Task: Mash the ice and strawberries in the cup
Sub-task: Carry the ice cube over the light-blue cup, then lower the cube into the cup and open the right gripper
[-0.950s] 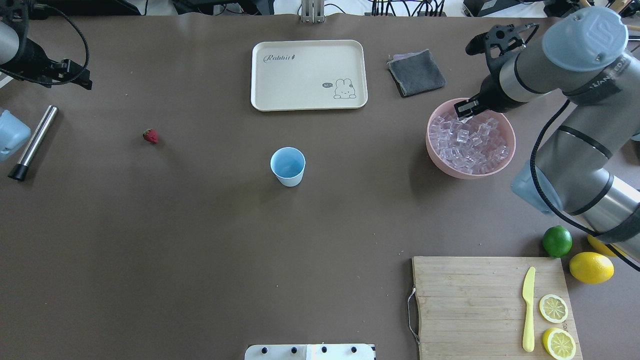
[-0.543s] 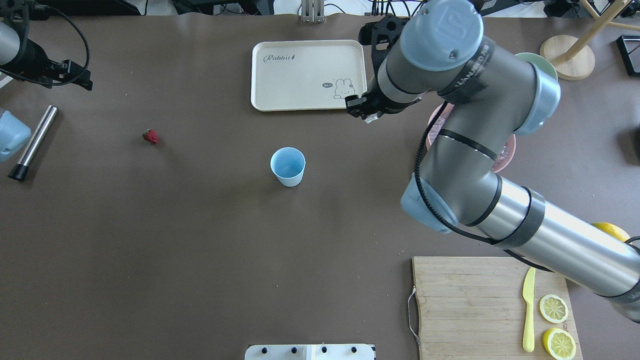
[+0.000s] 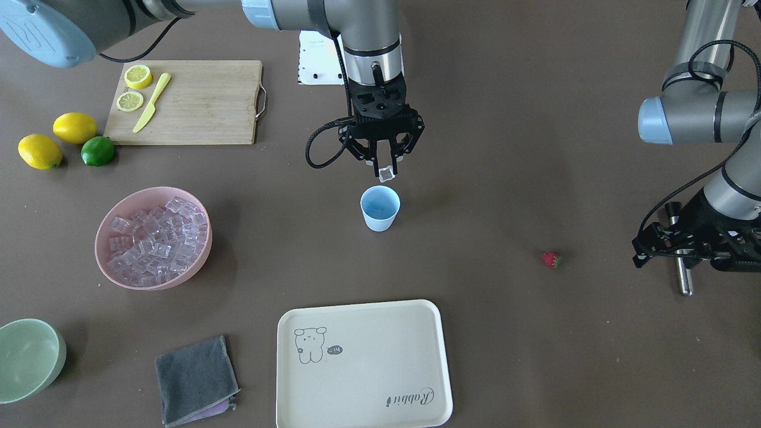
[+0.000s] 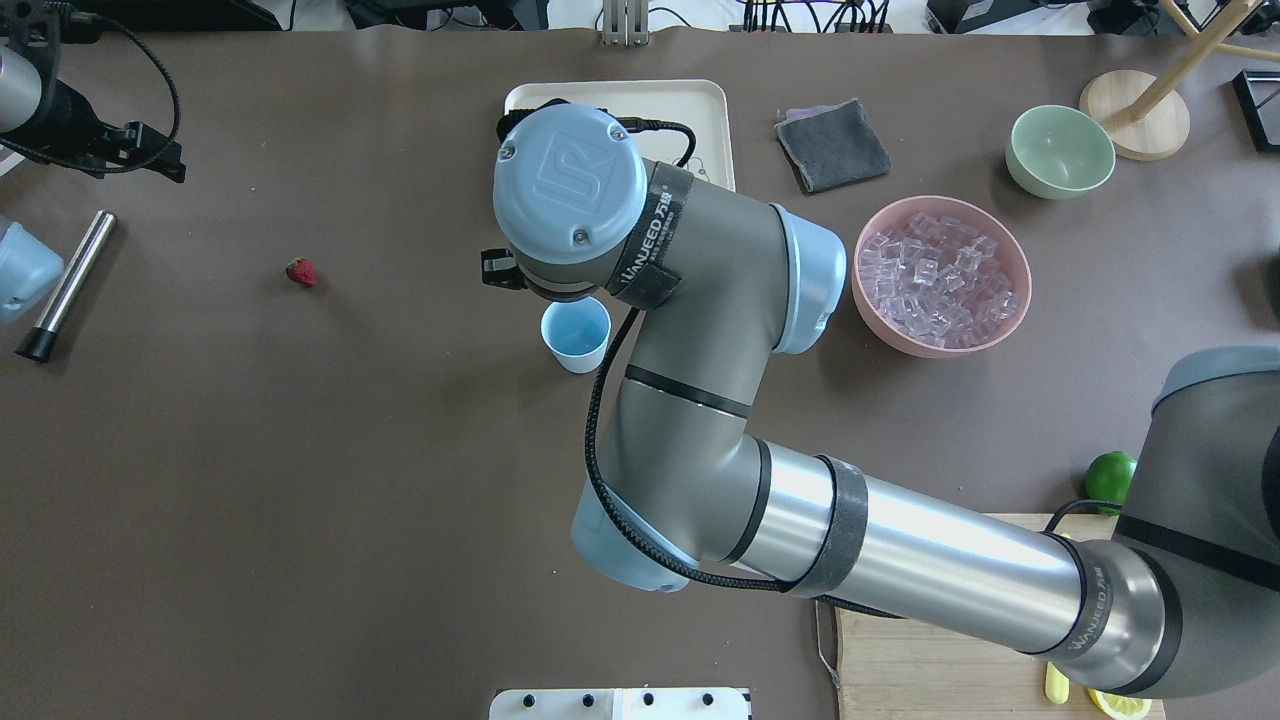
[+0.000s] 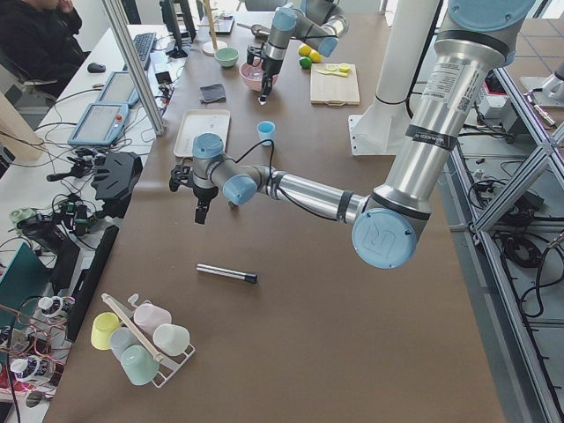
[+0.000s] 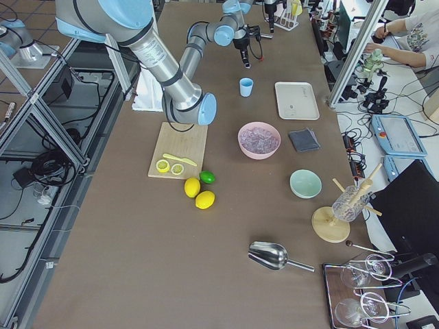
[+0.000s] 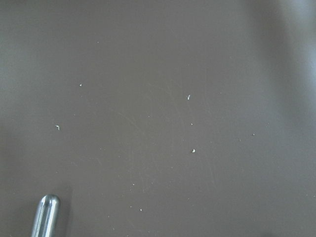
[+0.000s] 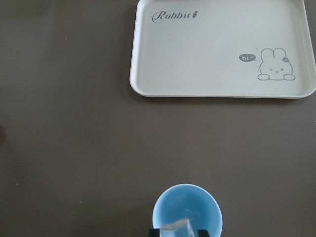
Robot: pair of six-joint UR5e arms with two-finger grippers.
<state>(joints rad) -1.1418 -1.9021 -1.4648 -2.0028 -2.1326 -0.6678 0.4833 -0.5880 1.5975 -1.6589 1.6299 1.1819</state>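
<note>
One ice cube (image 3: 387, 173) sits pinched in my right claw (image 3: 386, 171), at the cup's (image 3: 380, 208) twelve o'clock from the front. From my wrist it overlaps the rim's six o'clock; I should centre it before releasing.

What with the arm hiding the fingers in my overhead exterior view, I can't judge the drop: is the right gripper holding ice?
Observer: Yes. The front-facing view shows the right gripper pinching one clear ice cube at its fingertips.
Operator: Is it lined up with the cup?
Observer: In the right wrist view the ice cube overlaps the near edge of the cup's open mouth.
</note>
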